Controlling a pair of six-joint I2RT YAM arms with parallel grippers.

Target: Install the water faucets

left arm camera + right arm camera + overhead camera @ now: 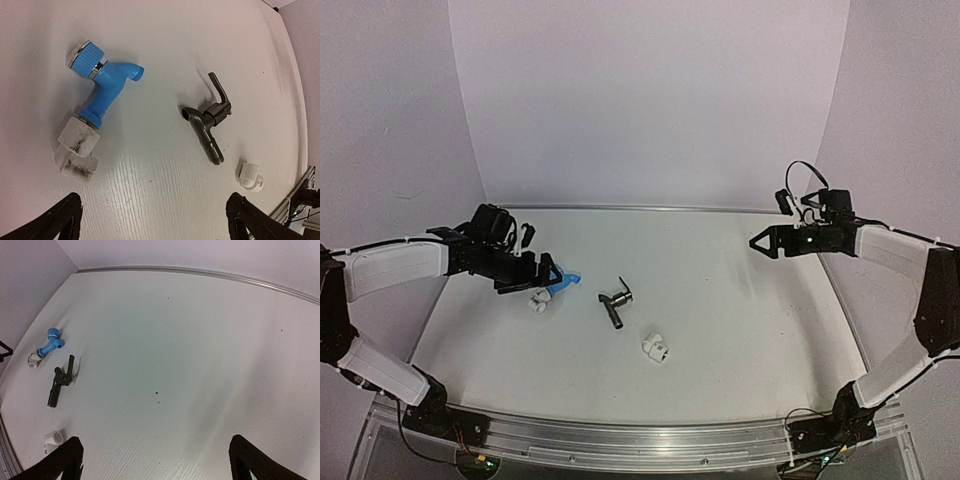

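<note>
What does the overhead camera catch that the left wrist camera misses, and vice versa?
Only the overhead view shows the right gripper, open, at the far right. Only the left wrist view shows dark smudges on the white fitting at the end of the blue faucet. Both show that faucet, the grey faucet and a loose white fitting.

Blue tap point(107, 85) at ten o'clock, its base joined to a white fitting point(77, 152) at eight. Grey tap point(206, 122) at three, loose fitting point(250, 176) at four. Left gripper point(152, 220) at six, spread wide, empty.
</note>
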